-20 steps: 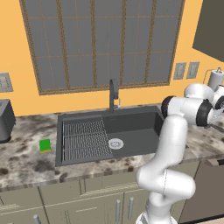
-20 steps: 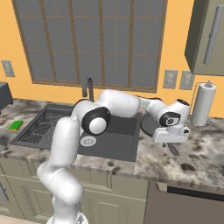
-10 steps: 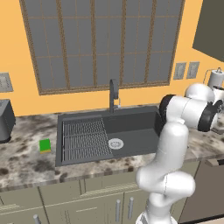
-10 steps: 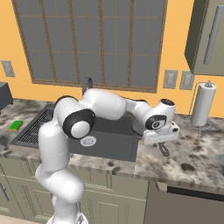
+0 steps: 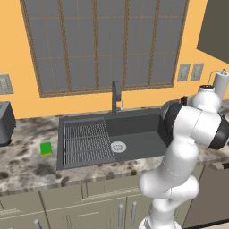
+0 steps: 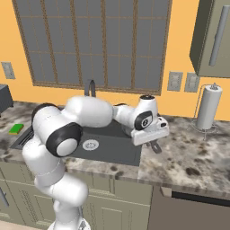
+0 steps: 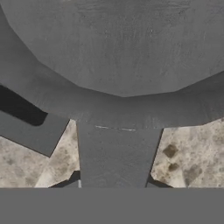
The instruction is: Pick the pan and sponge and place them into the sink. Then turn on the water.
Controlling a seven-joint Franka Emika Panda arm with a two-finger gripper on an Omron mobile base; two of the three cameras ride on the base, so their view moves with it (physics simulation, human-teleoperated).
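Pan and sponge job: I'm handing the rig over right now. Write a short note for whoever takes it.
Gripper: shut on the pan by its handle, over the counter just right of the sink.
Sponge: on the counter left of the sink, untouched.
Faucet: no water running.
Done: pan gripped.
Left: put the pan in the sink, fetch the sponge and drop it in, then turn on the water.

Sponge [image 5: 45, 148] on counter [image 5: 27, 172], left of sink [image 5: 138, 145]
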